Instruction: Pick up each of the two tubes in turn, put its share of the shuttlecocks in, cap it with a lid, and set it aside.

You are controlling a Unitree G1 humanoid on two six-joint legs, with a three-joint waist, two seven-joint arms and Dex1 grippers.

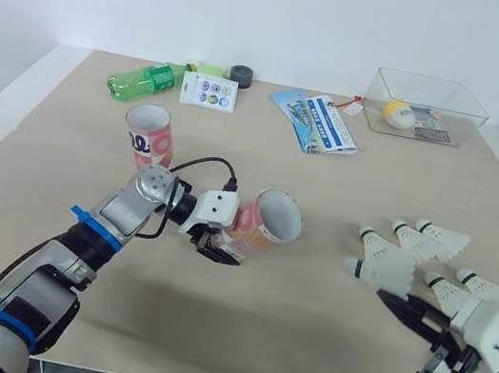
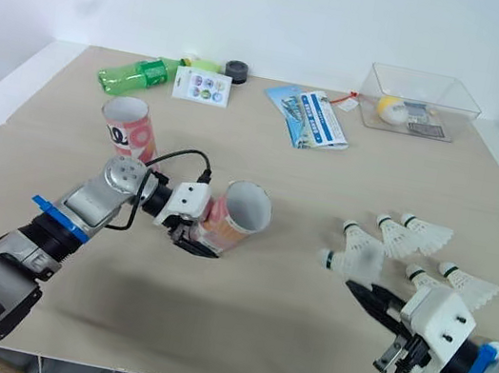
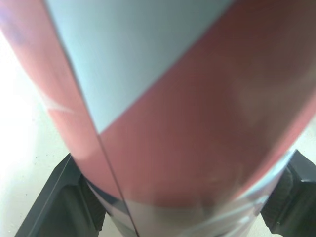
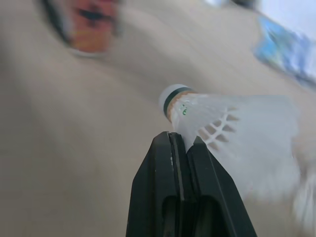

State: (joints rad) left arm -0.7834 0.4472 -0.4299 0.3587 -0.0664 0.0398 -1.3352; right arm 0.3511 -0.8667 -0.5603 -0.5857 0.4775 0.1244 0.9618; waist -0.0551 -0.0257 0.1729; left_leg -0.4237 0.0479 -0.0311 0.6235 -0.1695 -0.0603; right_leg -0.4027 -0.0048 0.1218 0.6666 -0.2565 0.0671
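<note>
Left eye view: left gripper [image 1: 220,245] clamps pink-and-white cardboard tube [image 1: 267,223], mouth facing 3 o'clock; right gripper [image 4: 180,140] pinches white feathered shuttlecock [image 4: 232,123], likely bound 9 o'clock into it

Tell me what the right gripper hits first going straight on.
The right gripper pinches a shuttlecock; beyond that, bare table, then probably the tube in the left gripper; depth unclear.

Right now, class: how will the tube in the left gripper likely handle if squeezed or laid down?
The tube looks hollow and open-mouthed, so it is probably light and could dent under a hard pinch from the left gripper. Its round wall suggests it would roll if laid on its side.
</note>
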